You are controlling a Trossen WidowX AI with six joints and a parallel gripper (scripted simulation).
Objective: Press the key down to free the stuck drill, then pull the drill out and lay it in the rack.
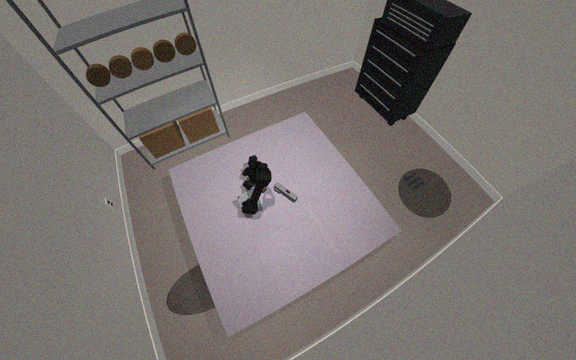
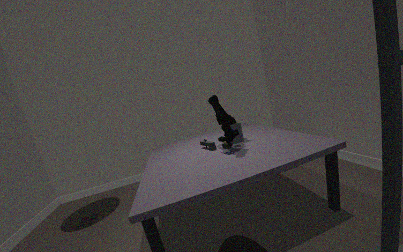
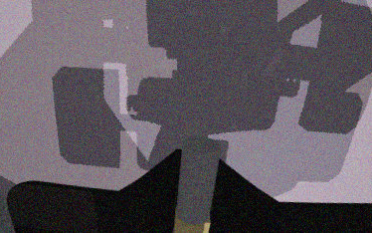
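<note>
My gripper (image 3: pixel 192 158) is shut on the drill (image 3: pixel 197 186), a grey rod with a brass-coloured part at the bottom edge of the wrist view. The arm (image 1: pixel 261 178) (image 2: pixel 225 118) bends down over the table, with the gripper low above it. A small grey fixture (image 1: pixel 285 192) (image 2: pixel 207 143) stands apart, to the right of the arm in the top view, with a dark knob (image 2: pixel 205 140) on top that may be the key. A small dark block (image 2: pixel 227 146) sits low beneath the arm; whether it is the rack I cannot tell. The drill's lower end is not clearly visible.
The pale table (image 1: pixel 322 254) (image 2: pixel 181 181) carries the arm and fixture. A grey upright panel (image 2: pixel 238 134) stands close beside the arm. Broad dark shadows cover the table under the gripper in the wrist view. Shelving and a black cabinet stand beyond the table.
</note>
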